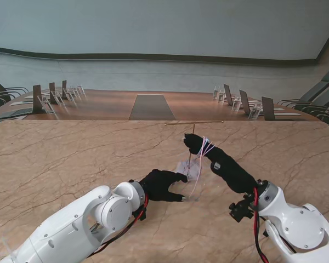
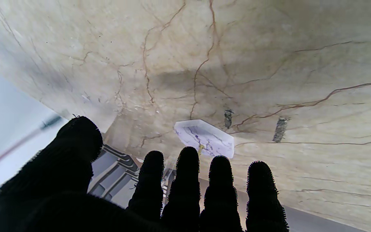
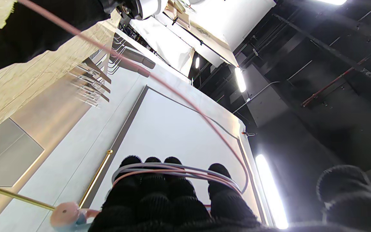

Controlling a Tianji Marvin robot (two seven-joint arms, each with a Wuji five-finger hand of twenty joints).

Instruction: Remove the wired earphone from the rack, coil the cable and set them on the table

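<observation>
my right hand is hovering raised above the worktop, fingers bunched together with the earphone cable looped around them in several turns. one pink strand is trailing off the loops toward my left arm, and a pink earbud is hanging just beside the fingers in the right wrist view. the rack, a thin gold post with a crossbar, is standing just beside that hand on its pale marbled base. my left hand is resting low by the base, nearer to me, fingers apart and holding nothing; whether its fingertips are touching the base i cannot tell.
</observation>
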